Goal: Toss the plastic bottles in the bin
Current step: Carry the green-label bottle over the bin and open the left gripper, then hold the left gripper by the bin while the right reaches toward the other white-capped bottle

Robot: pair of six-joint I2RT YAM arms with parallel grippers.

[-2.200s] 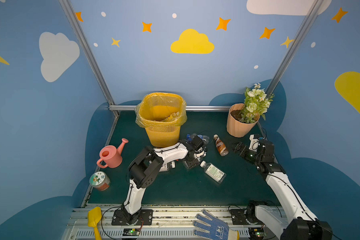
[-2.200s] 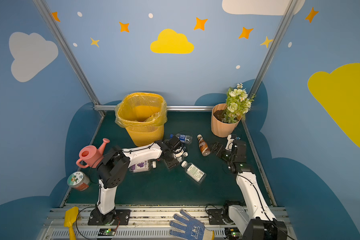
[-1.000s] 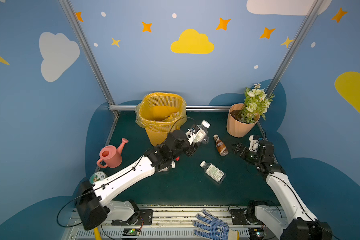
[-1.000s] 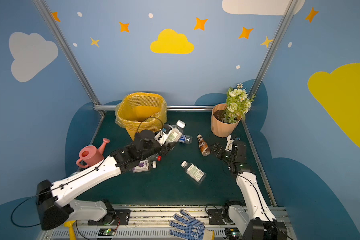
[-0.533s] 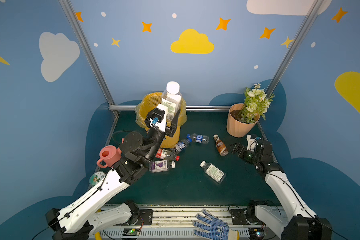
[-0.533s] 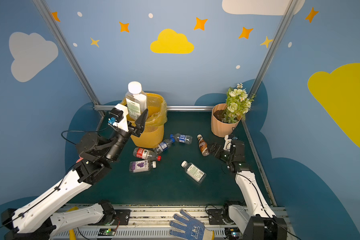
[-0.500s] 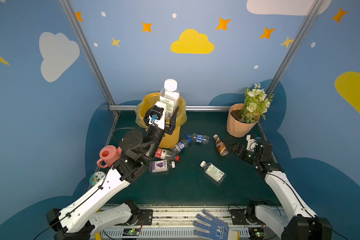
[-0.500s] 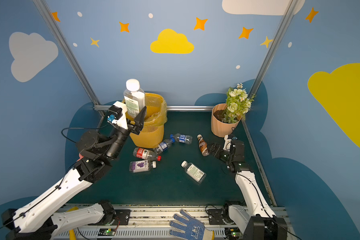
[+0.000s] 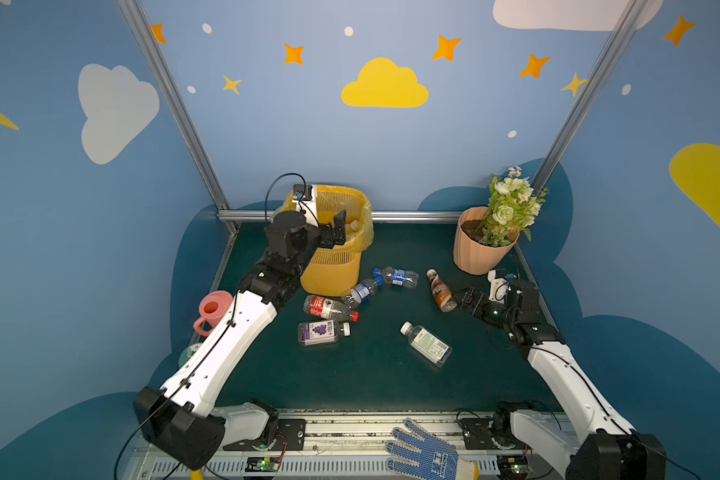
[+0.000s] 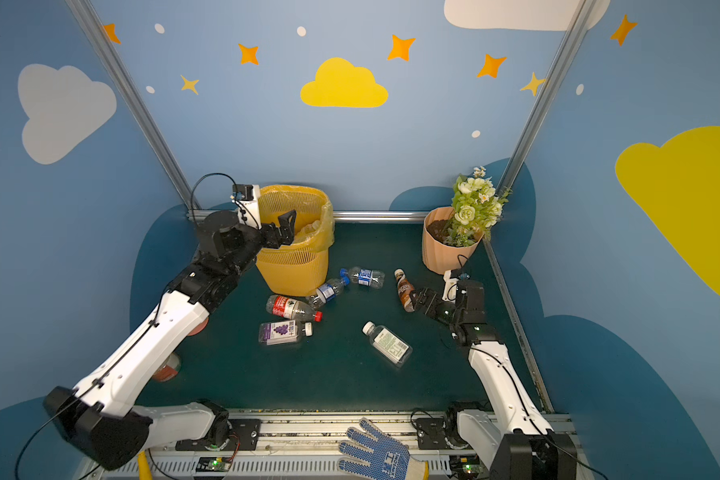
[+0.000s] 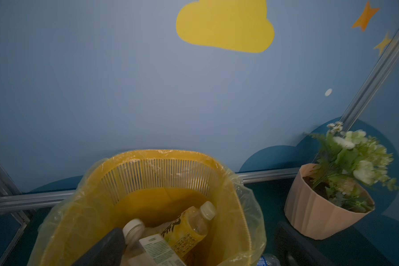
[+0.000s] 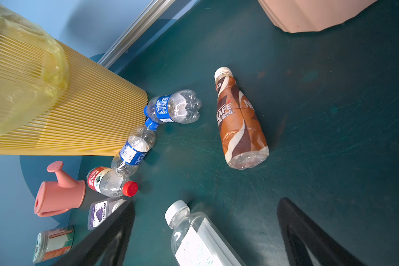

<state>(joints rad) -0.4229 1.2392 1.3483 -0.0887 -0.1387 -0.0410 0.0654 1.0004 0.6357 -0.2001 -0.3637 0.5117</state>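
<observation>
Clearest lettering is on the brown bottle point(image 12: 240, 119), lying right of centre: white capitals "CAFÉ" run along its label, a big "N" beside them and Chinese characters just under. Far left, in the bin point(image 11: 161, 153), the yellow-labelled bottle point(image 11: 184, 230) carries bold black brush characters, with small print below that is too fine to read. Beside it, the white-labelled bottle point(image 11: 158, 252) has green print, too small to read. The purple-labelled bottle point(image 12: 100, 213) shows a grape picture and tiny characters. The far blue-labelled bottle point(image 12: 164, 108), the nearer blue-labelled bottle point(image 12: 133, 153) and the red-labelled bottle point(image 12: 97, 178) have only illegible white print. The square clear bottle point(image 9: 427, 344), near centre, shows a barcode.
</observation>
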